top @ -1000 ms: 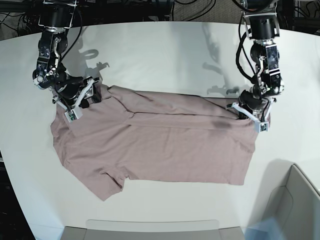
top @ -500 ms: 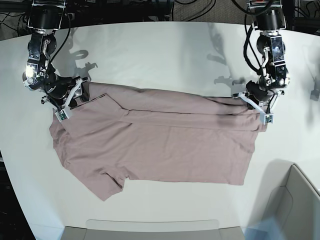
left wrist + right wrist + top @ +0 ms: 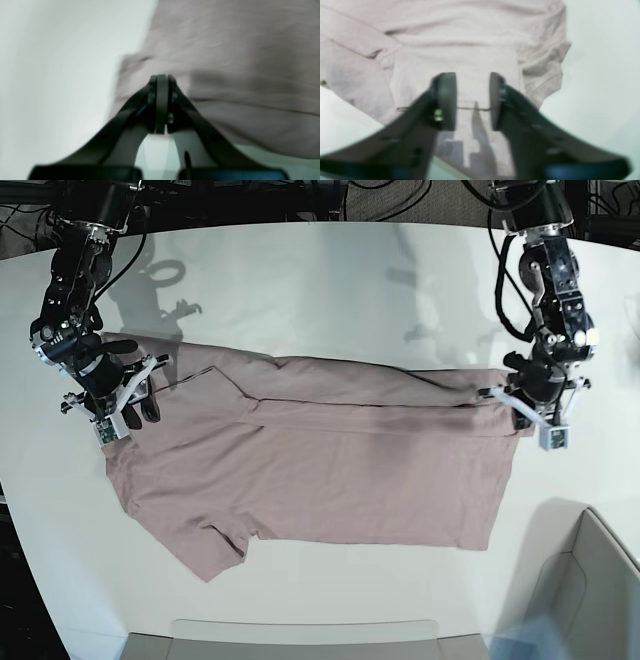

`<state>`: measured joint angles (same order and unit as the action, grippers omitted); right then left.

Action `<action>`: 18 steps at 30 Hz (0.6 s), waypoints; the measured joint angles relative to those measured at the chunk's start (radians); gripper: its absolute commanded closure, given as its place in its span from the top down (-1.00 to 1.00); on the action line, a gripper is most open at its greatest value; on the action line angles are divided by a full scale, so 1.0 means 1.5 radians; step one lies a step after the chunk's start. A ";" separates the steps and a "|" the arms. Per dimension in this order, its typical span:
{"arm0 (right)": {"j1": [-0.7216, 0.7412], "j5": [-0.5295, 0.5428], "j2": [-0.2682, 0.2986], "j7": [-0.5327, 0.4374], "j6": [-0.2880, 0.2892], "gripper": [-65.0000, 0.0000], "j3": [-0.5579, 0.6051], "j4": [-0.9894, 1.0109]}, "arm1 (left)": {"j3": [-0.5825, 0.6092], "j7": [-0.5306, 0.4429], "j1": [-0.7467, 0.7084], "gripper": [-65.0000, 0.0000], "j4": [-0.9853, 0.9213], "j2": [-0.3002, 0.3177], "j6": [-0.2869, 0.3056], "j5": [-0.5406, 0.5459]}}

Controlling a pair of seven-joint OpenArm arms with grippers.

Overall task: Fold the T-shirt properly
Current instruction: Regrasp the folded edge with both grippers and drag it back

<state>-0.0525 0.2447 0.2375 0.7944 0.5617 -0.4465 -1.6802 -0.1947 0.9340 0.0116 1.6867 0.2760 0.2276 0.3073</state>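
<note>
The T-shirt [image 3: 310,465] lies half-folded on the tabletop [image 3: 320,290]. The left hand [image 3: 161,105] is pressed together beside its edge, the right hand [image 3: 472,100] apart above cloth; a poor regrasp could skew the fold.

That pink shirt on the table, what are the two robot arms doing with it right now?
They are partway through folding the T-shirt, which lies spread on the white table with its far edge already folded over into a long band. The left gripper has its jaws pressed together at the shirt's edge; whether cloth is pinched between them is unclear. The right gripper is open, its fingers hovering above the fabric at the sleeve end without clamping it.
</note>
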 measured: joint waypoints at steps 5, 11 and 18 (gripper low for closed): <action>0.027 -0.005 -0.002 0.003 -0.001 -1.00 0.023 0.077 | 0.089 0.007 0.058 -1.00 -0.152 -0.006 0.006 0.002; 0.074 -0.032 0.006 -0.007 0.000 -1.00 0.063 0.221 | 0.102 -0.082 0.120 -1.00 -0.306 0.001 -0.001 0.002; 0.050 -0.135 0.002 -0.065 -0.006 -1.00 0.094 0.224 | 0.144 -0.084 0.038 -1.00 -0.296 0.053 0.004 0.016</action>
<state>0.0219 0.0425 0.2398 0.6964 0.5533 -0.3054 -1.3445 0.0208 0.8078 0.0689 1.2434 0.3553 0.2340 0.3313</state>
